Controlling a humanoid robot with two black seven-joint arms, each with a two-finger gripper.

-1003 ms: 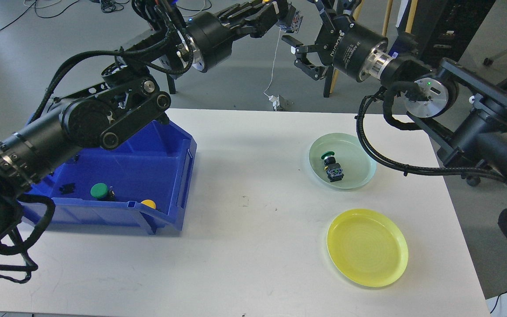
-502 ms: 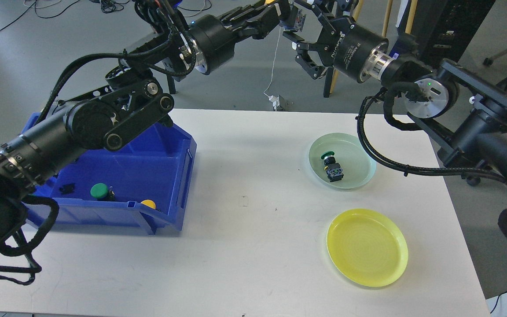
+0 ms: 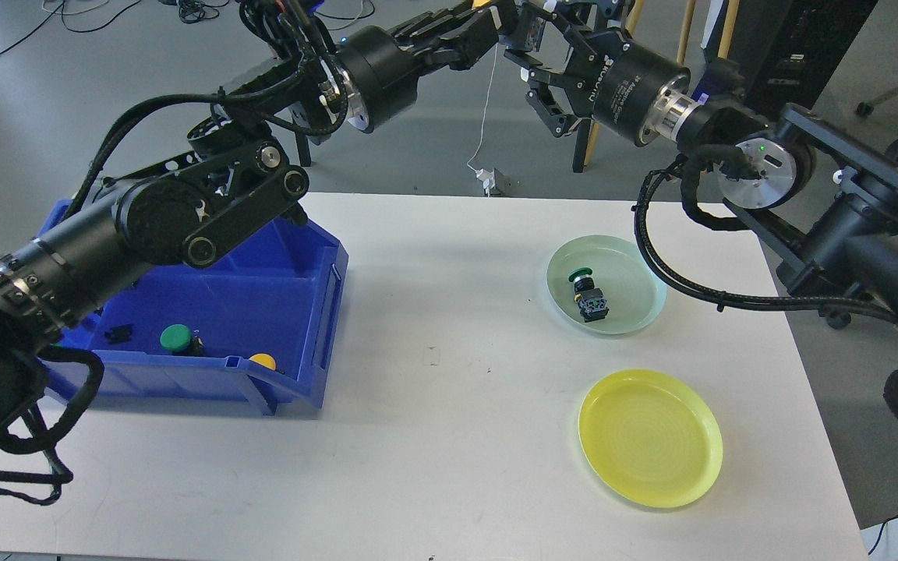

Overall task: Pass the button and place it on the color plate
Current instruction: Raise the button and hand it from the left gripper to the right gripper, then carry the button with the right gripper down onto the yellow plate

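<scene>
- Both arms have come closer together at the top since the earlier pictures; the left gripper point(image 3: 513, 22) slid right, and the right gripper point(image 3: 540, 62) moved in to meet it.
- Right now the big step is the pass, high up and far behind the table point(image 3: 449, 467).
- Pinched tight in the left gripper is the button point(image 3: 528, 29), between the right gripper's fingers.
- Closed in, the right gripper has one finger over the button and one under it, squeezing now.
- Next, I think the right gripper must stay closed on the button as the left one lets go, or it could drop.
- Far below the right gripper sits the yellow plate point(image 3: 698, 475), with nothing on it.
- Nearer, under that gripper, the green plate point(image 3: 636, 269) holds a green button point(image 3: 588, 294).
- Way off by the left arm, the blue bin point(image 3: 324, 312) has not moved, with a green cap point(image 3: 175, 336) and a yellow cap point(image 3: 263, 361) inside.
</scene>
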